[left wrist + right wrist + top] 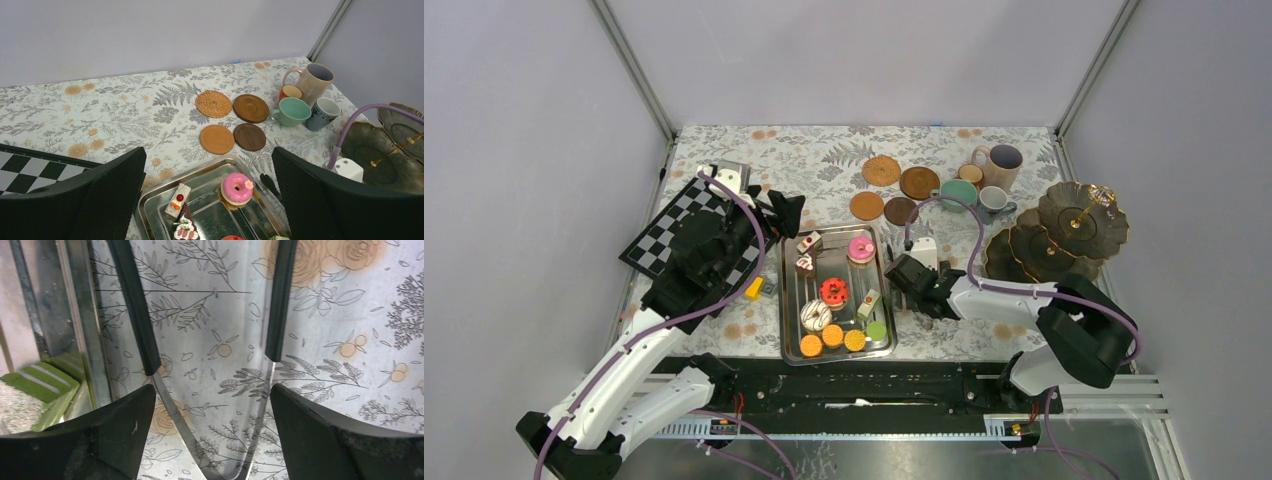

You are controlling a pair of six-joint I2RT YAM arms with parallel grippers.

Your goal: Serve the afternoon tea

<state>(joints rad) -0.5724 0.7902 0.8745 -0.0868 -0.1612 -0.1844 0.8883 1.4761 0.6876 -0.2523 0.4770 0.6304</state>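
While the right gripper (211,395) is hovering low just right of the rectangular steel tray (785,300), its fingers are standing wide apart and gripping nothing. They are straddling the metal tongs with black sleeves (137,310) lying on the floral tablecloth (824,160), and a green toy cake slice (35,390) is sitting just inside the tray's rim. The left gripper (786,210) is hanging over the tray's far left corner, equally spread and empty, with the pink toy donut (236,187) lying in the tray's far end. Beyond the tray, the round brown coasters (881,170) and four mugs (958,192) are resting, and the dark three-tier stand (1054,235) is sitting well to the tray's right.
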